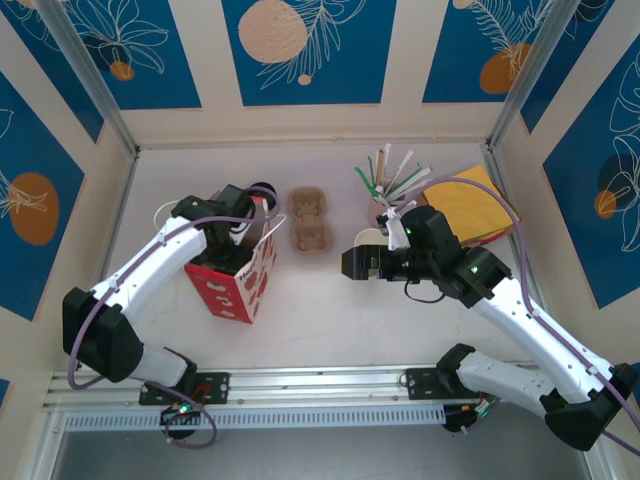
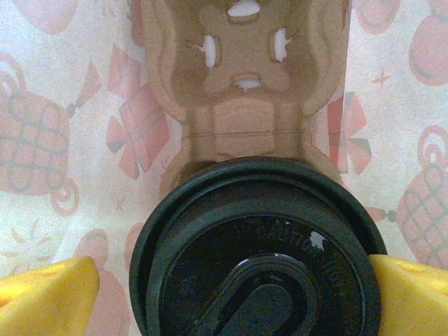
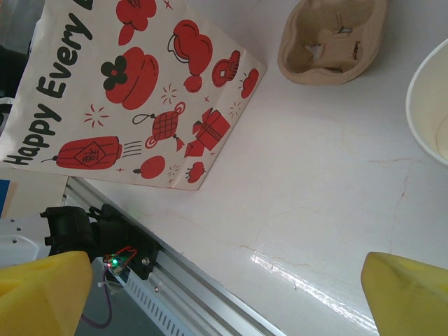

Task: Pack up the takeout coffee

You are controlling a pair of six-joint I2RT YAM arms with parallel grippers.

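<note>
The left gripper point(image 2: 231, 280) is open around the coffee cup's lid rim, inside the paper bag point(image 1: 232, 280) over a cardboard tray point(image 2: 245, 77). A thin, crushable cup, probably liquid-heavy: grip the wall below the lid, gently. The left arm reaches down into the bag; the right gripper point(image 3: 224, 294) hovers, jaws spread.

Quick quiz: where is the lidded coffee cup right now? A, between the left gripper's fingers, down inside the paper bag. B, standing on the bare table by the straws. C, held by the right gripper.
A: the left wrist view shows the black-lidded cup between the yellow fingers, bag walls around it.
</note>
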